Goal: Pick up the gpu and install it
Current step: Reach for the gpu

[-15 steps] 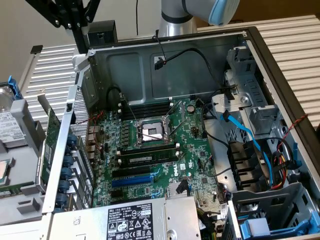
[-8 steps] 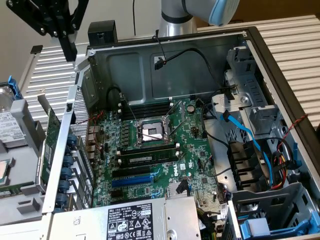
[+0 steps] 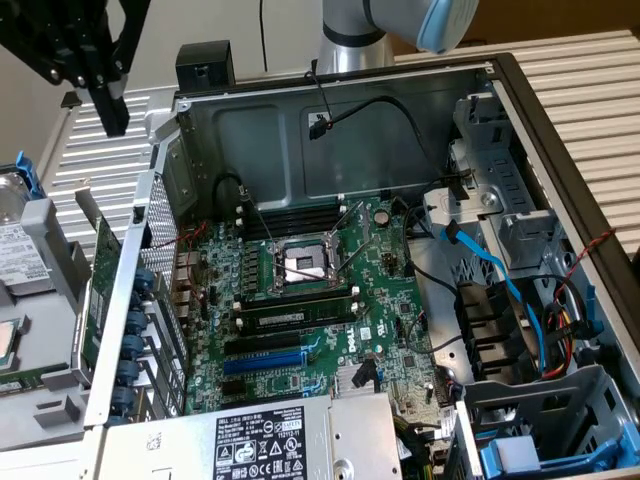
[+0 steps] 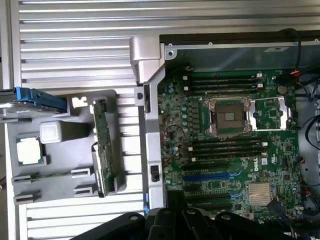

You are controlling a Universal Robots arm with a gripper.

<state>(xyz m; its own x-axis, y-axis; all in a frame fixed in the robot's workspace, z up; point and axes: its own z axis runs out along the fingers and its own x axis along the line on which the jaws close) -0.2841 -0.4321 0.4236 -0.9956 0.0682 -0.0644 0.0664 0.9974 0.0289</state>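
Pincer (image 3: 114, 122) closed and empty; one gpu (image 4: 103, 142), one motherboard (image 3: 388, 288).

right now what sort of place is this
Probably a computer assembly or repair bench: an open desktop case, its motherboard with an empty CPU socket, and the gpu in a parts holder.

The table (image 3: 585, 70) is a pale metal surface of long parallel slats with dark grooves between them. 2 things lie directly on it. An open computer case (image 3: 300, 130) rests on its side with the open face up (its dark frame edge borders the slats at the exterior view's right). Near the case, at the exterior view's left, a grey parts tray (image 4: 45, 182) sits flat, with a narrow strip of bare slats between them.
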